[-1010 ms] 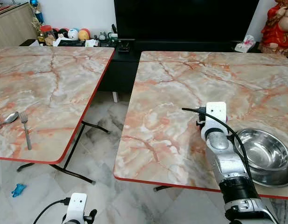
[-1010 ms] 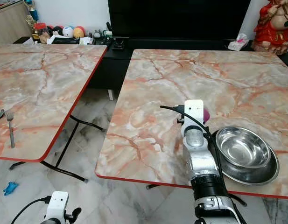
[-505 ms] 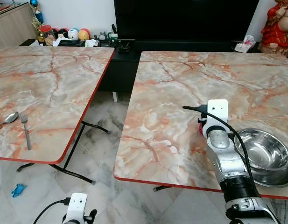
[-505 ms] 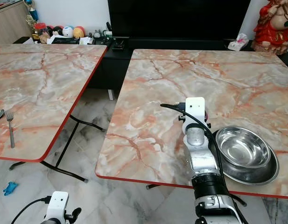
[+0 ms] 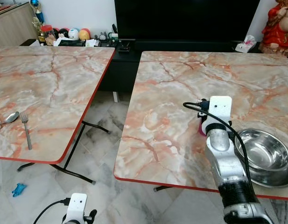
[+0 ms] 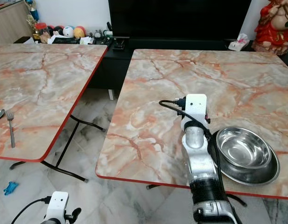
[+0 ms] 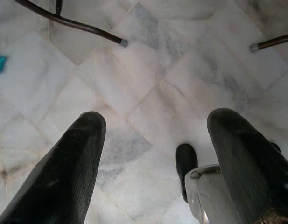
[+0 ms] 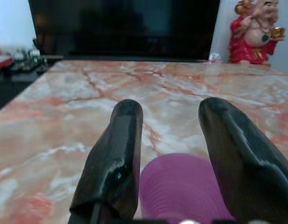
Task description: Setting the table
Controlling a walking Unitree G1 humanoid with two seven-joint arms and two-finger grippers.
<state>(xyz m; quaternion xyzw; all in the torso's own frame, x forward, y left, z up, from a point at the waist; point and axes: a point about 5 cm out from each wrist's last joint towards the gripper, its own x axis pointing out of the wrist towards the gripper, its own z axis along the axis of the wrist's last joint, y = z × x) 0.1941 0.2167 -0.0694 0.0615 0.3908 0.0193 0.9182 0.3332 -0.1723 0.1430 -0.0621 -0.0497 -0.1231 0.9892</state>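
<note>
Hanging low: the left gripper [image 7: 153,154], fingers spread, over the marble floor [image 7: 148,84].
Right gripper [image 8: 169,154]: fingers apart on either side of a purple cup [image 8: 181,186], which is held between them above the right table [image 5: 172,93].
Cup's neighbour: a steel bowl [image 5: 264,151] nested in a steel plate [image 6: 270,175], just beside the arm.
Left table [image 5: 50,84]: fork [image 5: 25,129] and spoon [image 5: 8,118] near its front edge.
Beyond: a red statue [image 5: 277,25].

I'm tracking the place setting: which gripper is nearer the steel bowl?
Right. The right gripper is over the table beside the steel bowl; the left gripper hangs low over the floor.
</note>
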